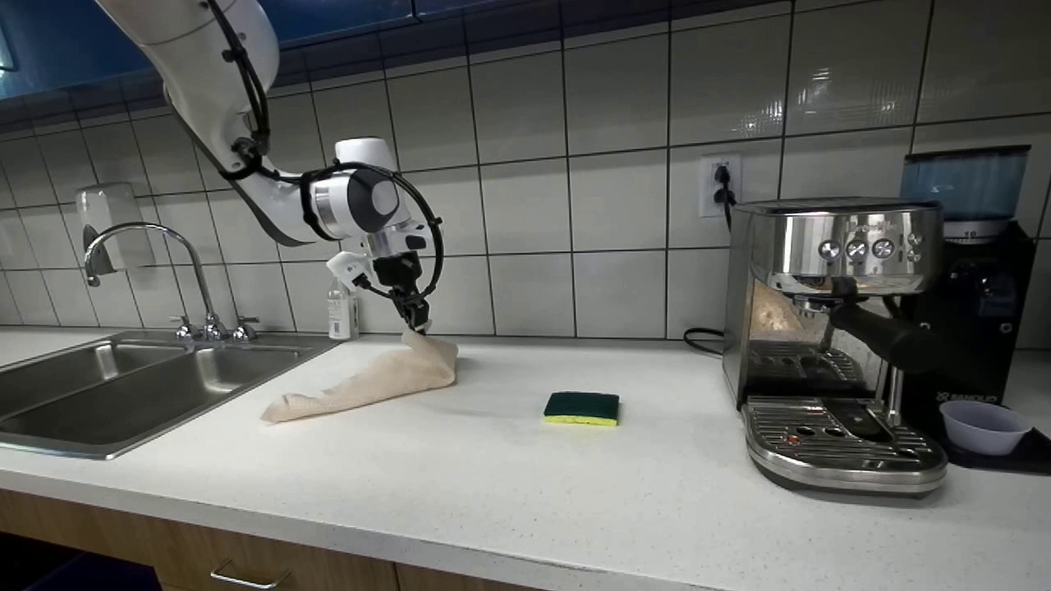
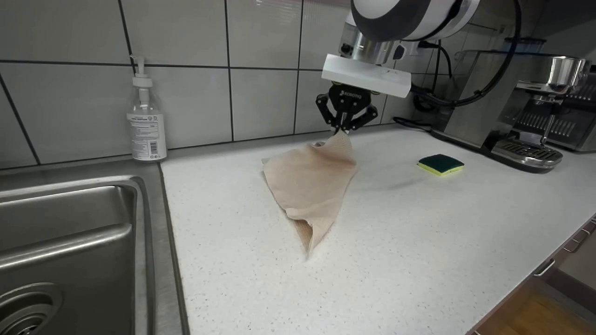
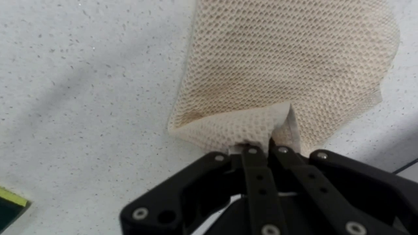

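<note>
Beige honeycomb-textured fabric cloth (image 2: 309, 179): draped on the speckled white surface (image 2: 372, 265), with one part lifted. The black two-finger pincer (image 2: 341, 129) grips this lifted part, its fingertips (image 3: 252, 156) almost meeting. A rectangular green-and-yellow sponge (image 2: 440, 163) lies between the cloth and a stainless-steel espresso machine (image 1: 821, 275), apart from both. On the cloth's opposite side, a stainless-steel double-basin sink (image 2: 160, 242) is set into the surface. A clear, white-labelled pump bottle (image 2: 147, 132) stands at the sink's rear corner, near the glossy tiled wall (image 1: 525, 295).

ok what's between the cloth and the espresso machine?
A sponge lies between the cloth and the espresso machine in both exterior views; a black cord also shows there by the wall.
</note>
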Robot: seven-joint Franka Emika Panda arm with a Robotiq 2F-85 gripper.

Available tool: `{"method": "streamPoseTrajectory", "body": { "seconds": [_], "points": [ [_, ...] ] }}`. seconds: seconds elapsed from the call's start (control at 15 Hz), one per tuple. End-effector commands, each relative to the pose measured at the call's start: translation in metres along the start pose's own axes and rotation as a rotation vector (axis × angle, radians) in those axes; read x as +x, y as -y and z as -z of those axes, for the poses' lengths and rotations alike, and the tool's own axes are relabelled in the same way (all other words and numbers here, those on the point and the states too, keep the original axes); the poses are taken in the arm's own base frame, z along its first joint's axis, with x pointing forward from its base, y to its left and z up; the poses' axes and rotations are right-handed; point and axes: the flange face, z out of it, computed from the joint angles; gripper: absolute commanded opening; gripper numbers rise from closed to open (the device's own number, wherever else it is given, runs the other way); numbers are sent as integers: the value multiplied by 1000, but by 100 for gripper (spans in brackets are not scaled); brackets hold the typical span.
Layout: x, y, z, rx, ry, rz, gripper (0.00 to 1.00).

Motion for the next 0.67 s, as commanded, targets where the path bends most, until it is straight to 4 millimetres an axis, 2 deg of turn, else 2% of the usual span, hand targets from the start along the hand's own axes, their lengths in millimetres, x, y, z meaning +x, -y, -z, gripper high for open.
{"method": "streamPoseTrajectory", "body": {
  "seconds": [0.0,0.6],
  "points": [
    [-17,10,12,-13,-11,-27,1],
    [-38,30,15,-61,-50,-29,1]
  ]
}}
